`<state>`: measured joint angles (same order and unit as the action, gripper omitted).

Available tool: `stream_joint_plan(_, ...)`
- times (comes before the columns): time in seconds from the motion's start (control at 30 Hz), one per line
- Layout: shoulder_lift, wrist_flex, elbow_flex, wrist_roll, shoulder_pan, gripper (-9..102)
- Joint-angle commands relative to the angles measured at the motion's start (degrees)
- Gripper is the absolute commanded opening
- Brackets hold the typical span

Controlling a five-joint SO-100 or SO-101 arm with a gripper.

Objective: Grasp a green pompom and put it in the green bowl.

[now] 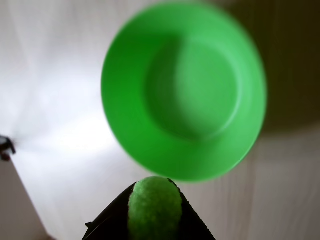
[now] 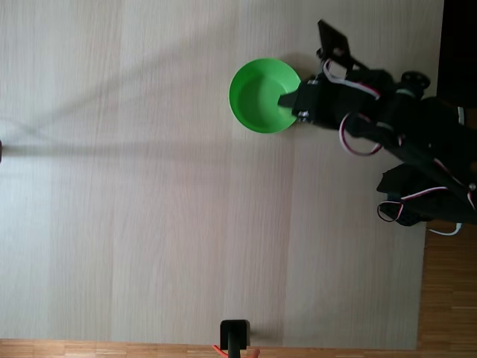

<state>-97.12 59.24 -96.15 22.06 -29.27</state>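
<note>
In the wrist view the green pompom [image 1: 154, 206], a fuzzy bright green ball, sits clamped between the dark fingers of my gripper [image 1: 152, 212] at the bottom edge. Just beyond it lies the green bowl [image 1: 184, 90], round and smooth, seen from above with nothing inside it. In the fixed view the bowl [image 2: 256, 95] rests on the pale wooden table, and my gripper [image 2: 287, 100] hangs over the bowl's right rim. The pompom is hidden by the gripper in that view.
The black arm [image 2: 406, 134] with white and red cables reaches in from the right side of the table [image 2: 149, 209]. A small black stand [image 2: 235, 335] sits at the table's bottom edge. A dark object [image 1: 6, 148] pokes in at the left of the wrist view.
</note>
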Motion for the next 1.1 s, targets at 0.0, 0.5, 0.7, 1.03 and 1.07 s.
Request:
stream_joint_plan(0.0, 1.85, 0.0, 3.08, 3.43, -3.25, 0)
stream_joint_plan(0.5, 0.35, 0.0, 2.2, 9.84, -3.87, 20)
stream_joint_plan(0.7, 0.26, 0.0, 1.58, 9.84, -3.43, 29)
stream_joint_plan(1.03, -16.79, 0.09, -13.45, 8.96, 7.29, 29)
stream_joint_plan(1.07, -19.42, 0.09, -15.29, 8.88, 8.88, 29)
